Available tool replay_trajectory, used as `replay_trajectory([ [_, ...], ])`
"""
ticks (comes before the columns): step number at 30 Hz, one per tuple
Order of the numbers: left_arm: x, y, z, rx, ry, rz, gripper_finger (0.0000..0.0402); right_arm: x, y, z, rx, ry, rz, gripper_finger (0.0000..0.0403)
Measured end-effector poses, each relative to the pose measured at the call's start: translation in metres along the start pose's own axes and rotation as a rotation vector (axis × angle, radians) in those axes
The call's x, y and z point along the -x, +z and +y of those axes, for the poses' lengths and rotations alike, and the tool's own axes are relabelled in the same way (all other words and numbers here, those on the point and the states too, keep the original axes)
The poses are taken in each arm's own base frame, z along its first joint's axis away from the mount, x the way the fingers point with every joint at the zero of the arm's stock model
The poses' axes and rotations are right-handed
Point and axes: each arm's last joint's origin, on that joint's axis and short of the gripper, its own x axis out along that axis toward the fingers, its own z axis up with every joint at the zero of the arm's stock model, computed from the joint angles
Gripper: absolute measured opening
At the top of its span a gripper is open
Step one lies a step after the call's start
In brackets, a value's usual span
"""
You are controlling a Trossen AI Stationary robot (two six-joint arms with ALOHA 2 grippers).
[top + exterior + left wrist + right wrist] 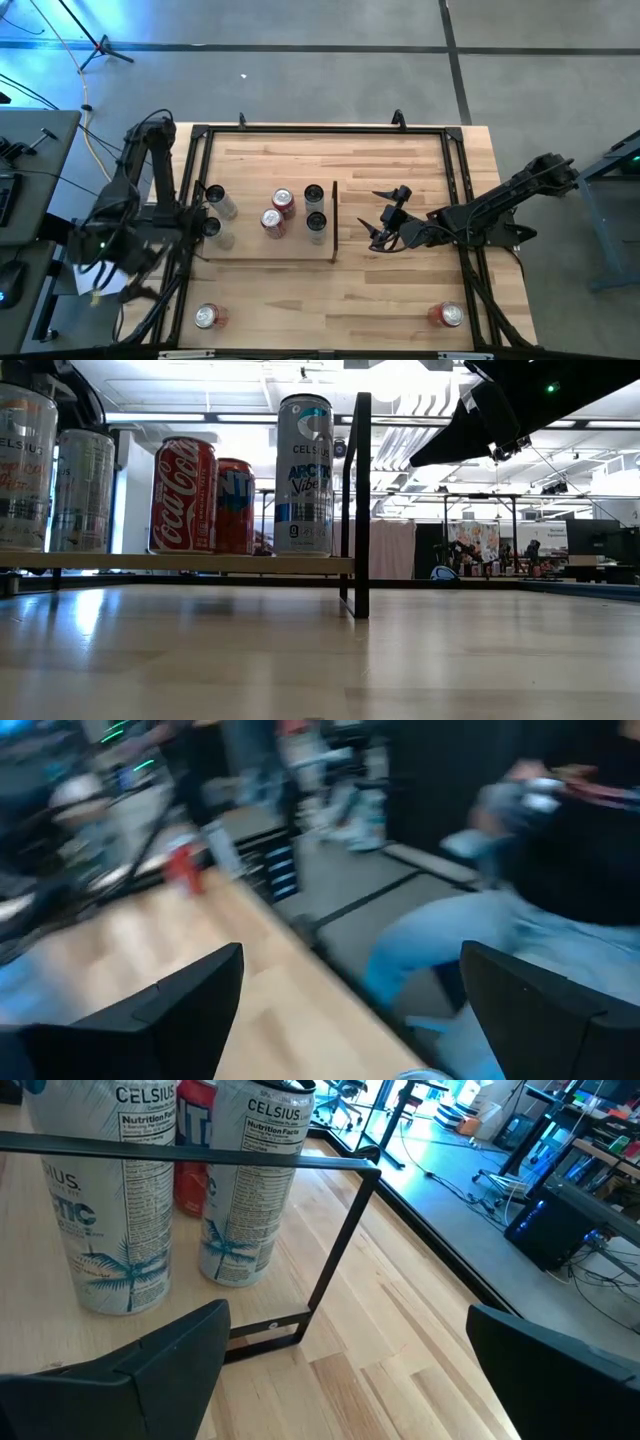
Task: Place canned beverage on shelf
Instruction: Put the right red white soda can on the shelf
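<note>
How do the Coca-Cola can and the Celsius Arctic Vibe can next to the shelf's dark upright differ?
In the low view the Coca-Cola can is red and shorter; the Celsius Arctic Vibe can is silver-white with blue print, taller and slimmer. The Celsius stands nearest the dark upright; the Coca-Cola sits farther along. Both stand upright on the shelf, and neither is held.

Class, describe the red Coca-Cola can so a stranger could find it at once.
Start at the pale-wood shelf on the left part of the table. Six cans stand on it. The Coca-Cola can is red with white script, beside a shorter red can.
</note>
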Motion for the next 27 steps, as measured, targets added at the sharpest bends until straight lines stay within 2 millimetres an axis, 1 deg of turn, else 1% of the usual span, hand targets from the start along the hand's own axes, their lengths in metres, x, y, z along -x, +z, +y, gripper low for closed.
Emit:
replay_trajectory([
  [4, -0.013, -0.004, -0.022, -0.141, -0.109, -0.073, 0.0346, 0.000, 0.000, 0.000, 0.000, 0.001, 0.000, 0.0393],
  [7, -0.023, -0.005, -0.032, -0.216, -0.191, -0.170, 0.0346, 0.000, 0.000, 0.000, 0.000, 0.000, 0.000, 0.0393],
  [10, -0.035, -0.009, -0.036, -0.281, -0.297, -0.265, 0.0346, 0.000, 0.000, 0.000, 0.000, 0.000, 0.000, 0.0393],
  [13, -0.048, -0.015, -0.033, -0.322, -0.374, -0.307, 0.0346, 0.000, 0.000, 0.000, 0.000, 0.000, 0.000, 0.0393],
  [16, -0.061, -0.017, -0.023, -0.311, -0.342, -0.297, 0.0346, 0.000, 0.000, 0.000, 0.000, 0.000, 0.000, 0.0393],
  [19, -0.075, -0.019, -0.007, -0.279, -0.240, -0.251, 0.0346, 0.000, 0.000, 0.000, 0.000, 0.000, 0.000, 0.0393],
  [21, -0.080, -0.020, 0.006, -0.268, -0.159, -0.216, 0.0346, 0.000, 0.000, 0.000, 0.000, 0.000, 0.000, 0.0393],
  [24, -0.084, -0.021, 0.030, -0.242, 0.008, -0.157, 0.0346, 0.000, 0.000, 0.000, 0.000, 0.000, 0.000, 0.0393],
  [27, -0.083, -0.020, 0.056, -0.188, 0.253, -0.108, 0.0346, 0.000, 0.000, 0.000, 0.000, 0.000, 0.000, 0.0393],
])
